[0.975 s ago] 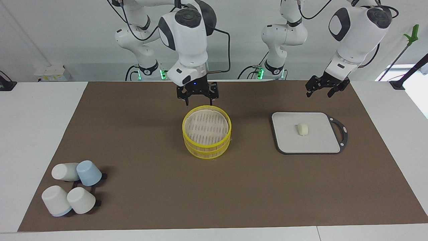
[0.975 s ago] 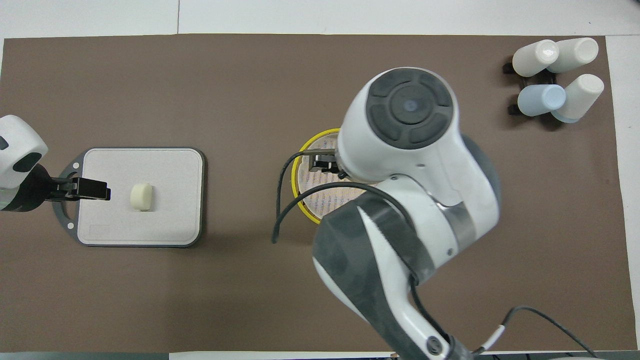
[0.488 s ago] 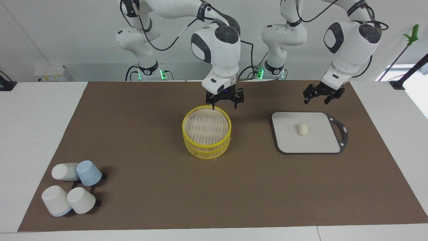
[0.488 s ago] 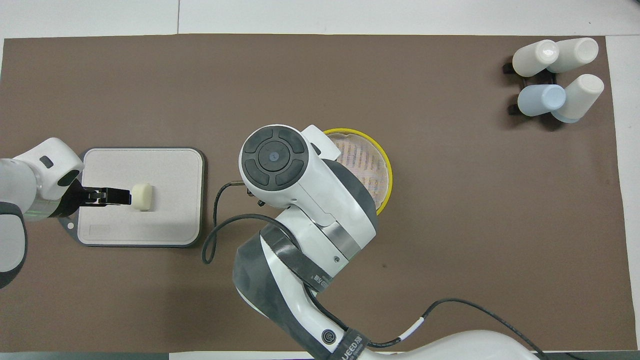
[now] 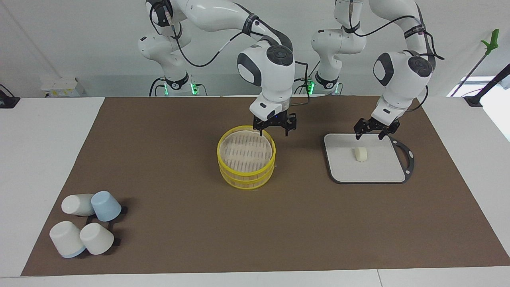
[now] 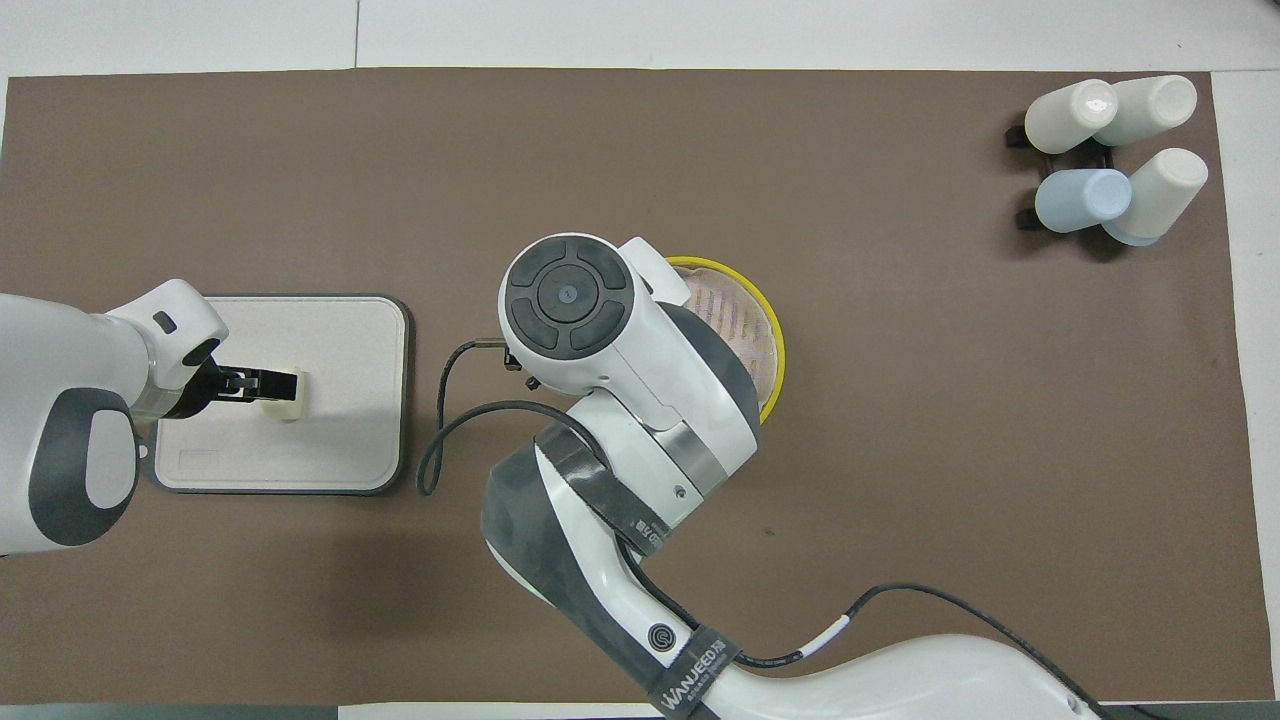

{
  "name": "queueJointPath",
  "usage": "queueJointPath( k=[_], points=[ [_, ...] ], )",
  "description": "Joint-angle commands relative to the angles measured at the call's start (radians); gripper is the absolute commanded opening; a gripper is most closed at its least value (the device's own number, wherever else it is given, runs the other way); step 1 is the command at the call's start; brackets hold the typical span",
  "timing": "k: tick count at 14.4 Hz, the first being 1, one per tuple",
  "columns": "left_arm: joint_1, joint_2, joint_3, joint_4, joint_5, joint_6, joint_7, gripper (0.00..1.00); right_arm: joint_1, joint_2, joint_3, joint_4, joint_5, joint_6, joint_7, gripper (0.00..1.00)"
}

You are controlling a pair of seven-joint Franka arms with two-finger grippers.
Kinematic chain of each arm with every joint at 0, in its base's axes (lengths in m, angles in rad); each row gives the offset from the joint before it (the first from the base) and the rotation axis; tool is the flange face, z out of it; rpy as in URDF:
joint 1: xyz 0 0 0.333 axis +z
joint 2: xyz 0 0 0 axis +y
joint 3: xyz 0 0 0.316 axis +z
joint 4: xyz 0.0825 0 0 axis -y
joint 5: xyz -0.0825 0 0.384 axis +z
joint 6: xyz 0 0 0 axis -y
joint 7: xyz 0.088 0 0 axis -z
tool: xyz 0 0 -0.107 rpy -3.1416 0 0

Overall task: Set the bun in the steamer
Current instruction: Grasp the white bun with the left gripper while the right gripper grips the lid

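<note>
Facing view: the small cream-white dough bun (image 5: 361,154) lies on the grey square board (image 5: 342,169), right of frame centre. The left gripper (image 5: 372,130) hangs just above it, fingers apart. The right gripper (image 5: 275,128), fingers also apart, hovers over the yellow-rimmed bamboo steamer's (image 5: 246,173) upper-right rim at centre.

Bright even overhead light, soft shadows, sharp.
</note>
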Motion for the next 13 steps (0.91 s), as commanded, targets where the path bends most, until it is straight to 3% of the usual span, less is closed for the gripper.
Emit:
queueJointPath(
  k=[1,6,7,11,13],
  points=[
    [0.008,0.02,-0.001,-0.048,-0.001,0.09,0.028,1.0,0.004,0.019,0.005,-0.015,-0.001,0.023,0.023,0.94],
    [0.011,0.04,-0.001,-0.079,-0.001,0.162,0.052,1.0,0.004,0.052,0.002,-0.013,-0.029,0.037,0.026,0.91],
    [0.011,0.044,-0.001,-0.079,-0.001,0.164,0.057,1.0,0.004,0.052,0.002,-0.012,-0.03,0.03,0.026,0.8],
    [0.011,0.05,-0.001,-0.114,-0.001,0.217,0.057,1.0,-0.007,0.051,0.003,-0.01,-0.033,0.033,0.014,0.0],
    [0.011,0.058,-0.001,-0.116,-0.001,0.225,0.057,1.0,-0.004,0.051,0.002,-0.012,-0.044,0.03,-0.041,0.0]
  ],
)
